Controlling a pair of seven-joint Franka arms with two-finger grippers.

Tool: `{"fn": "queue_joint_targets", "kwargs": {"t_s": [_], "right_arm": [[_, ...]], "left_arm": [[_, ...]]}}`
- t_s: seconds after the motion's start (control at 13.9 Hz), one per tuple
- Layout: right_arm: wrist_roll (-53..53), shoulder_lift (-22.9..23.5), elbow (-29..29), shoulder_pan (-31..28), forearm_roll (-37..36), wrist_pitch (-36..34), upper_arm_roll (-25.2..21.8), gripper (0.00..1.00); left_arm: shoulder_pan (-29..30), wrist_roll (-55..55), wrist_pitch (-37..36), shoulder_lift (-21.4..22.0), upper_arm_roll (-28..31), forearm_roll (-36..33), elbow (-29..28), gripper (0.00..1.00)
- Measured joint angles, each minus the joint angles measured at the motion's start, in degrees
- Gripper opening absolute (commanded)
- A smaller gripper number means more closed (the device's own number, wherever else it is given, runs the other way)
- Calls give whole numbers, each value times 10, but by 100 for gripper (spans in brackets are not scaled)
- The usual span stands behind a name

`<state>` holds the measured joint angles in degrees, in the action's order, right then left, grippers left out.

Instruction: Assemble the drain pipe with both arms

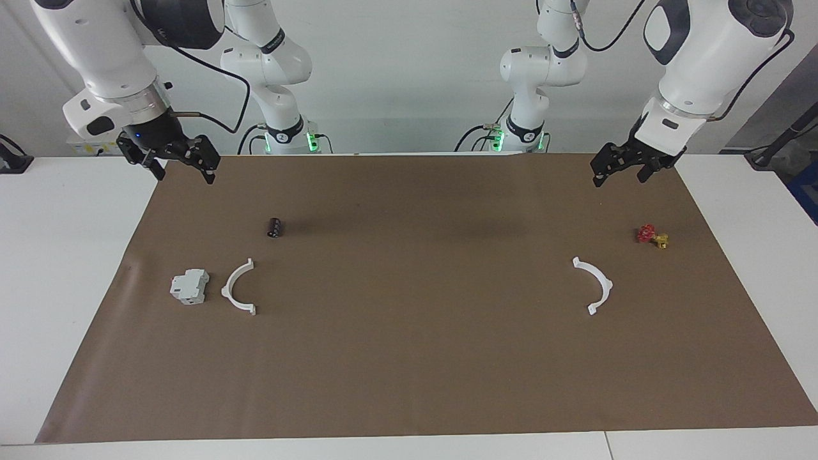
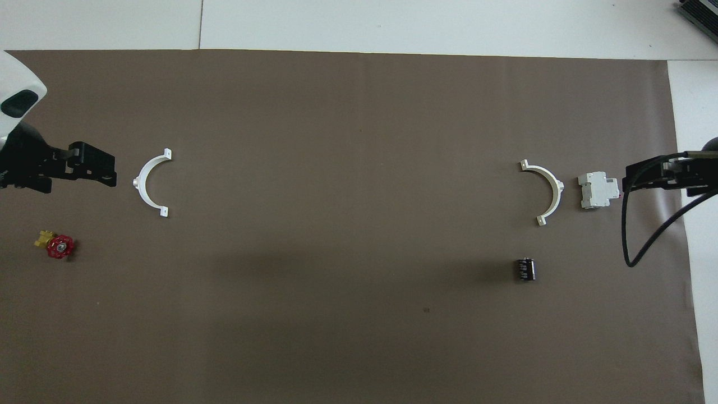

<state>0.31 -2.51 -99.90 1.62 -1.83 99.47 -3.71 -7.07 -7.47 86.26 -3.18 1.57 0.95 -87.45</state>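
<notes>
The left arm is waiting and the right arm is moving; the drain pipe is lying in 2 separate halves.

The left gripper (image 1: 618,168) and right gripper (image 1: 174,160) are hanging with fingers apart, holding nothing, over the mat's (image 1: 409,383) edge nearest the robots. 1 half-ring (image 1: 239,288) is lying just beside the grey-white block (image 1: 190,287) at the right arm's end, the other half-ring (image 1: 595,286) near the red valve (image 1: 652,236) at the left arm's end, well apart. Picking up and joining are both remaining.
</notes>
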Motion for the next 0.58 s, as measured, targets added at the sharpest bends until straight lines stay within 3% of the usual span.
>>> {"fn": "queue_joint_targets", "kwargs": {"t_s": [0.29, 0.58], "right_arm": [[-78, 2, -102, -8, 14, 126, 0, 100], [-204, 77, -162, -30, 55, 269, -2, 99]], "left_arm": [[0, 0, 0, 0, 0, 0, 0, 100], [0, 0, 0, 1, 0, 0, 0, 100]]}}
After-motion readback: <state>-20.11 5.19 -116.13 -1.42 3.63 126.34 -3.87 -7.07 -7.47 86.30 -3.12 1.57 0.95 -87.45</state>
